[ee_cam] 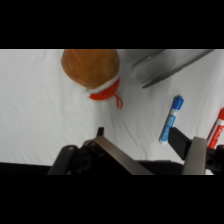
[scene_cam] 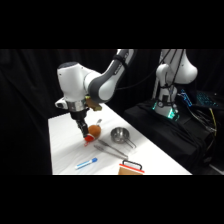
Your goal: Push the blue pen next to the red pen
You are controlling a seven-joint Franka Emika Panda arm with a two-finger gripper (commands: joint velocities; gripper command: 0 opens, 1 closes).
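The blue pen, a short pale stick with a bright blue cap, lies on the white table, just above my right finger. In the side view the blue pen rests near the table's front edge, below and apart from my gripper. The red pen shows only at the right edge of the wrist view, roughly parallel to the blue one with a gap between them. My gripper is open and holds nothing.
A brown round toy with a red-and-white end sits right beside the gripper, with a gap between them. Metal tongs, a small metal bowl and a wooden block with a red strip lie to the right.
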